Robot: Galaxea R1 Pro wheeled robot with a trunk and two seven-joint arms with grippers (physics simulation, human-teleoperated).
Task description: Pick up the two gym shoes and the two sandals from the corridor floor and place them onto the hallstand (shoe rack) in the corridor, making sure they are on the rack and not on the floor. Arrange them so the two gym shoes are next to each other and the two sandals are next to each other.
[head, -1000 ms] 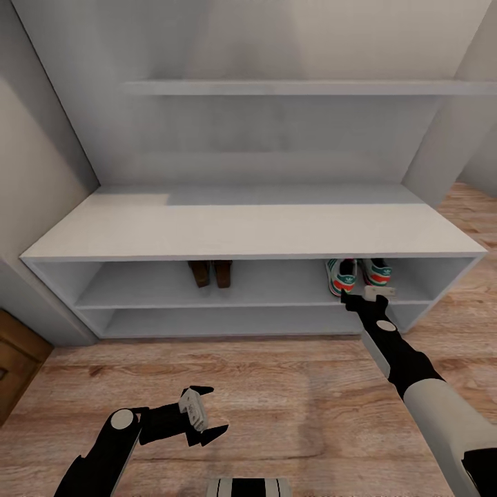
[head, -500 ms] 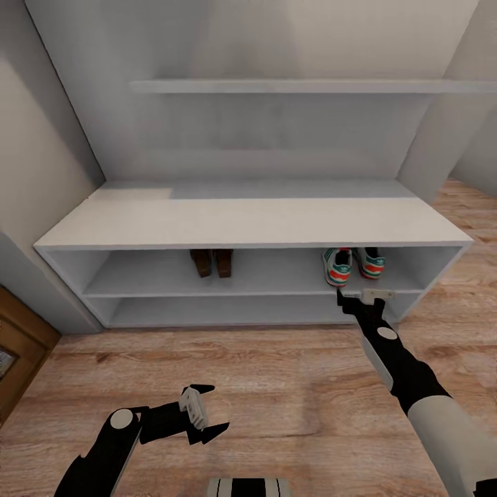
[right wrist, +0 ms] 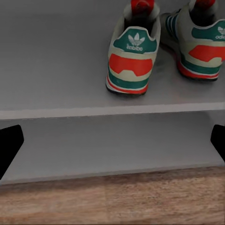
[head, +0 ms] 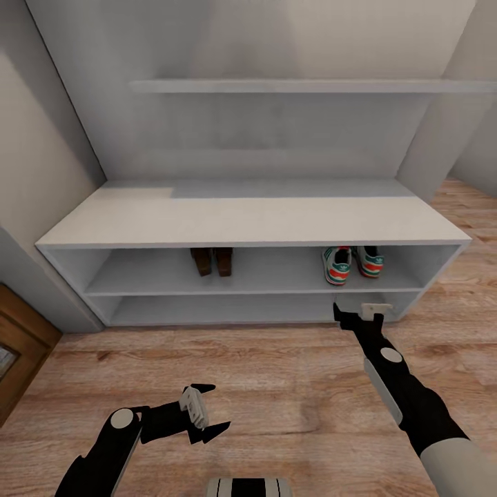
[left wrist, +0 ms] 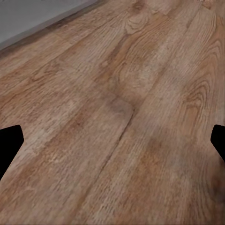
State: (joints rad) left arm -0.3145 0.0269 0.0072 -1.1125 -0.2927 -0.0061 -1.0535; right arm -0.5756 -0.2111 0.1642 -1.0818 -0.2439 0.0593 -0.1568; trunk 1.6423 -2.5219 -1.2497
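**Shoes shelved, tools empty**

The right tool [head: 357,312] hangs spread apart and empty before the hallstand [head: 248,221]; the left tool [head: 207,417] gapes over the corridor floor [head: 290,386]. Gym shoes [head: 352,263] sit paired on the upper shelf, sandals [head: 212,261] paired well apart. Likely light, with a firm heel to pinch.

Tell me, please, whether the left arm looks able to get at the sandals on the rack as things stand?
Probably not without moving closer. The left tool hangs open low over the floor, well short of the hallstand, and the sandals sit back in the upper shelf compartment. Nothing blocks the way.
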